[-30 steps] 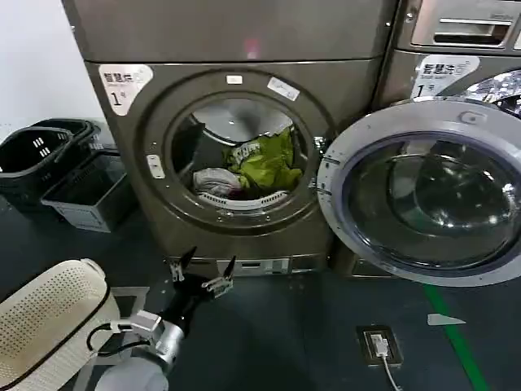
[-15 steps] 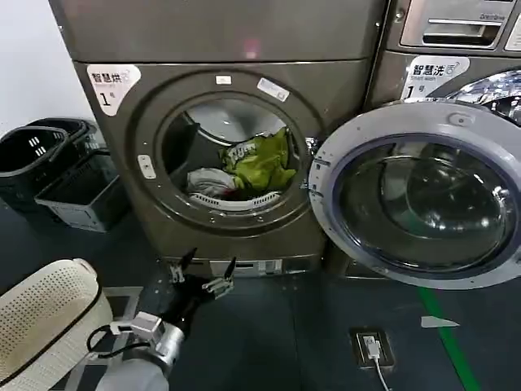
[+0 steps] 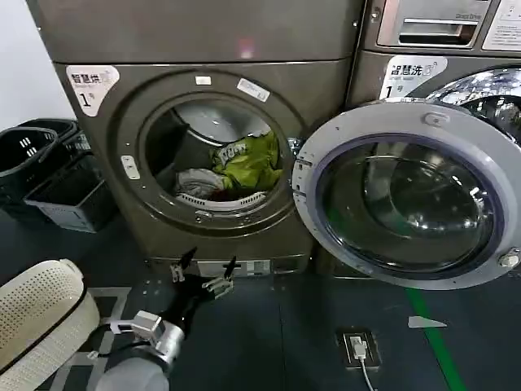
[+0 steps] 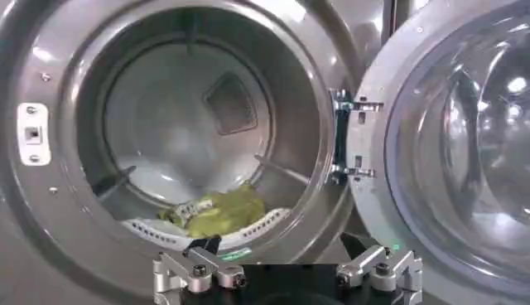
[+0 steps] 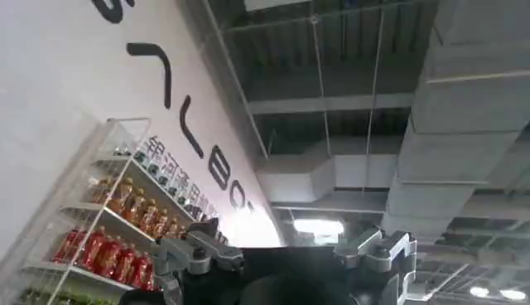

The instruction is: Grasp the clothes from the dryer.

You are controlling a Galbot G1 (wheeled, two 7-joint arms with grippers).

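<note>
Hovering low before the dryer [image 3: 220, 147], the left gripper [image 3: 203, 273] has its jaws spread wide and holds nothing. The clothes [image 3: 236, 167] lie heaped inside the drum behind the open porthole: a yellow-green garment [image 4: 217, 217] on top, a pale grey-white piece [image 3: 191, 181] beside it. The round door [image 3: 407, 195] stands swung open. The right gripper [image 5: 286, 253] points up at a ceiling, jaws apart.
</note>
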